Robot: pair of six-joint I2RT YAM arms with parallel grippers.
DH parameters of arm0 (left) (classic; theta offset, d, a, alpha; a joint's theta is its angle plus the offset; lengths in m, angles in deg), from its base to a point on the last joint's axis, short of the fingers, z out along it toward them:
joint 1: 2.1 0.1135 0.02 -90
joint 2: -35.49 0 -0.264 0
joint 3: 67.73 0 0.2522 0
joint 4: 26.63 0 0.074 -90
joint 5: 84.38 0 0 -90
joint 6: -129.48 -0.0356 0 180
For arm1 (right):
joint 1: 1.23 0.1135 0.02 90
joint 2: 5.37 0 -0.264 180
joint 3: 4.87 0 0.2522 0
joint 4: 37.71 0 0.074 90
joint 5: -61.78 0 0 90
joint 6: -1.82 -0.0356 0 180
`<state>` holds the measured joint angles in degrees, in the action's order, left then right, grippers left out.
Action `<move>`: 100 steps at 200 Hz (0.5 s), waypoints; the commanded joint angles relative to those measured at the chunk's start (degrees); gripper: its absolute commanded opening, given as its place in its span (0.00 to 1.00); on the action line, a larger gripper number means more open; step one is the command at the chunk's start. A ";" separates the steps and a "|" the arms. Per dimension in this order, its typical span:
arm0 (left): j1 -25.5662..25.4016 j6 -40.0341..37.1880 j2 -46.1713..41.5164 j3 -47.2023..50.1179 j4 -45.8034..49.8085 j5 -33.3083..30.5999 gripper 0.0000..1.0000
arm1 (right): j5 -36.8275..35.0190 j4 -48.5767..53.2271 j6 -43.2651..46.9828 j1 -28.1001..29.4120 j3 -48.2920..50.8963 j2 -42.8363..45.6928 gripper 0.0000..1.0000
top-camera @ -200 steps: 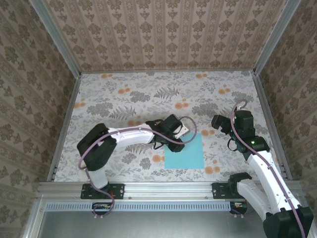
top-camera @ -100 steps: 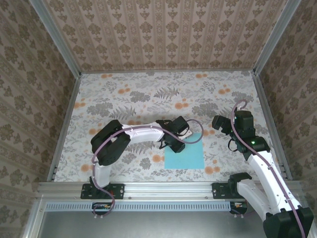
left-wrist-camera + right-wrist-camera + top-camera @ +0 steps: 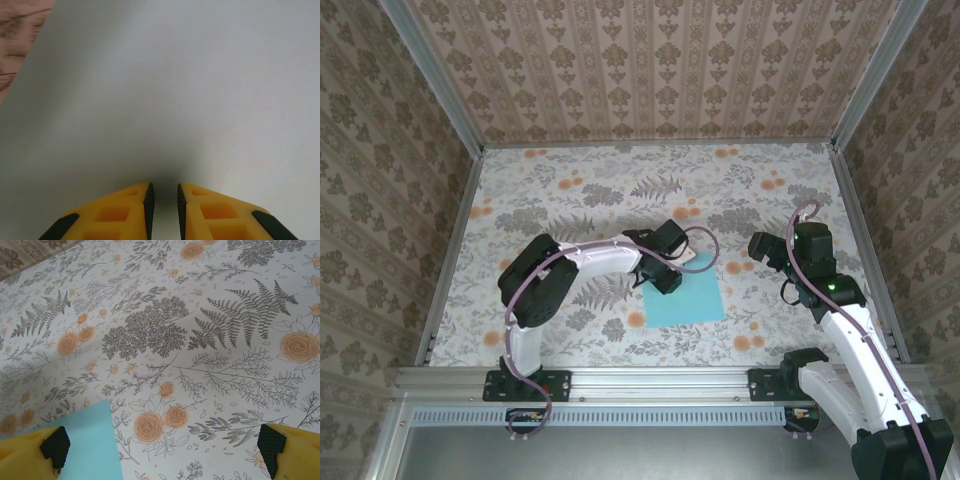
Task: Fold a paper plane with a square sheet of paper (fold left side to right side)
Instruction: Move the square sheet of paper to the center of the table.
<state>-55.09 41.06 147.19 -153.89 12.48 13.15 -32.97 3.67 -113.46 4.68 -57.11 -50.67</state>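
L hand: yellow fingers w/ black pads drawn nearly together, only a thin slit btwn them. Can't tell if anything is nipped in that slit. Just past the tips is the square sheet of paper, pale cyan-blue and plain, taking up most of the L wrist view. A bit of the floral surface shows beyond its edge at top left. From above, the L hand sits at the sheet's far-left corner, arm reaching in from the L side. A pale strip shows beside it at the far edge; can't tell if that's lifted paper or part of the hand. The sheet lies on the surface btwn the two arms, nearer the front edge.

R hand: fingers spread wide, nothing btwn them. It hangs over bare surface, w/ a corner of the sheet at lower left. From above, the R hand is near the sheet's R side, apart from it.
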 commanded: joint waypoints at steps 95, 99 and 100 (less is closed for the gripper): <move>8.76 -9.20 3.93 -6.33 3.63 1.39 0.26 | 3.56 2.51 -0.34 0.42 -1.33 -2.47 1.00; 8.78 -9.16 3.48 -6.35 3.66 1.50 0.26 | 3.88 2.34 -0.63 0.42 -1.33 -2.87 1.00; 8.87 -9.15 3.37 -6.35 3.70 1.56 0.27 | 3.96 2.30 -0.68 0.42 -1.34 -2.96 1.00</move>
<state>-46.98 33.91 150.86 -159.31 13.79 14.20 -31.51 5.00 -113.52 4.68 -57.15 -52.04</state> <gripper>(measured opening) 0.254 0.998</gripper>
